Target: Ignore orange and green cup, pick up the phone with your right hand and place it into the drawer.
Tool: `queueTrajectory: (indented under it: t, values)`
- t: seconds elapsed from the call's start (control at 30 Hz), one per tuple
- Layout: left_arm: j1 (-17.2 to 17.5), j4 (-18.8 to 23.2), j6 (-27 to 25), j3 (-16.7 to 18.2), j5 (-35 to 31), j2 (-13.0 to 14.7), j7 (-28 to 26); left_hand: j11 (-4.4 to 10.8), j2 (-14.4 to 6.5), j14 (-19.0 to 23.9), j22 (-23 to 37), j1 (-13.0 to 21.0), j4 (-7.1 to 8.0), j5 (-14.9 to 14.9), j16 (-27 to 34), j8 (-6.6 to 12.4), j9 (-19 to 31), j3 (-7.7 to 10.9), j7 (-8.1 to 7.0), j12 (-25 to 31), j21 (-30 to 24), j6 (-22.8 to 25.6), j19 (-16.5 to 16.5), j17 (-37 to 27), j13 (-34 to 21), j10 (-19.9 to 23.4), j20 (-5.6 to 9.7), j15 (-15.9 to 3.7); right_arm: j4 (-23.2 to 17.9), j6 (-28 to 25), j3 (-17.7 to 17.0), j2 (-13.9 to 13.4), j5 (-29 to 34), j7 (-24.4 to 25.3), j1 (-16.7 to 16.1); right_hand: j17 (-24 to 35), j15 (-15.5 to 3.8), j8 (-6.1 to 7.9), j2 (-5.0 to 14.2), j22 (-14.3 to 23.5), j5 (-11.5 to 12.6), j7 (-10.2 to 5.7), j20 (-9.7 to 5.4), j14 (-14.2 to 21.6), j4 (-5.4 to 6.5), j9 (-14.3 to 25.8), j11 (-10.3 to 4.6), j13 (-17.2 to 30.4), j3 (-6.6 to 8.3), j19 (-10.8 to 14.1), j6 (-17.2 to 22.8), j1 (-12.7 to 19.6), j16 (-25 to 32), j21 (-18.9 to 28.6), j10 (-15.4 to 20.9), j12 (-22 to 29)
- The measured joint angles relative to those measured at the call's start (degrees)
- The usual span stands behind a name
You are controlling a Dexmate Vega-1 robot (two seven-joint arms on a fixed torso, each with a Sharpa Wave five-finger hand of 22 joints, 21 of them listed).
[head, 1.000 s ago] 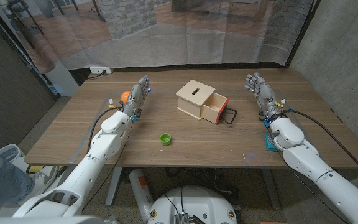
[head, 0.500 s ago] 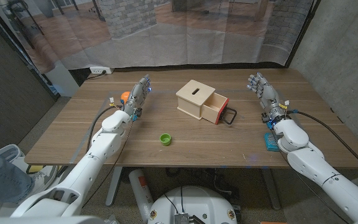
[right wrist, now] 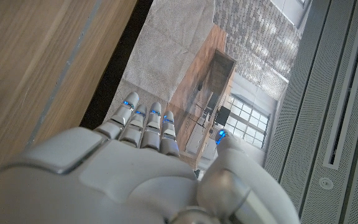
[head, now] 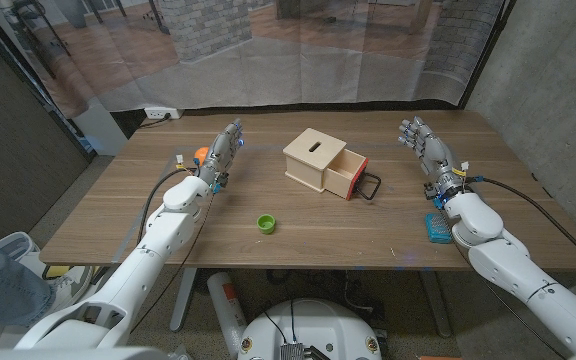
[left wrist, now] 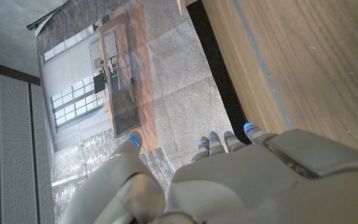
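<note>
Wooden and pale, the box (head: pixel 315 159) stands near the middle of the table (head: pixel 298 235), a slot in its top and its red-fronted drawer (head: pixel 349 179) pulled out toward the robot's right, a black wire handle on its front. The phone (head: pixel 435 226) lies at the right near edge of the table, a blue-green slab just beside the right forearm and partly hidden by it, well apart from the drawer. The right robot hand (head: pixel 424 146) is raised beyond the phone, toward the far right of the table, fingers extended and slightly spread, with nothing in them; it touches neither the phone nor the box. In the right wrist view the same robot hand (right wrist: pixel 148 162) shows its palm side, the fingers (right wrist: pixel 143 127) straight and side by side with blue lights at the tips, the thumb set apart, the table edge beyond them. The left robot hand (head: pixel 223 152) stands at the far left of the table, fingers extended and holding nothing, with the orange (head: pixel 201 155) just beside it on its outer side, partly hidden. In the left wrist view this robot hand (left wrist: pixel 229 174) likewise reaches out straight and empty. The green cup (head: pixel 265 223) sits on the table nearer the robot, between the left arm and the box, apart from both.
</note>
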State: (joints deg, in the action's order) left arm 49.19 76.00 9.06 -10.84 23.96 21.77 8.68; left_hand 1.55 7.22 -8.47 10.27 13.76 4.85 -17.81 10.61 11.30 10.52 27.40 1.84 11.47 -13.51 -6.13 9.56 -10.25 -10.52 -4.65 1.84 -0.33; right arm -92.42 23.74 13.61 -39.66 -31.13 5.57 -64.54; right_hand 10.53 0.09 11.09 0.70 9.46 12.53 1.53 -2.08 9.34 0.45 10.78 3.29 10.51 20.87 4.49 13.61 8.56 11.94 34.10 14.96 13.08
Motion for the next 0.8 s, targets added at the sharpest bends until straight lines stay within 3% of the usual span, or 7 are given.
queueTrajectory:
  t: [0.8]
  values:
    - [0.0,0.5,-0.4,-0.4,-0.1,0.1,-0.3,-0.01,0.0,0.0,0.0,0.0,-0.19,-0.2,0.0,0.0,0.0,-0.39,0.11,0.0,0.0,0.5,0.0,0.0,0.0,0.4,0.0,-0.01,-1.8,1.7,-1.4,-1.4,2.5,1.4,-3.2,0.0,-0.1,0.0,-0.08,0.3,0.0,-0.3,0.02,0.7,-0.38,0.0,-0.2,0.0,0.07,1.2,0.3,0.5,0.0,-0.6,0.2,0.0]
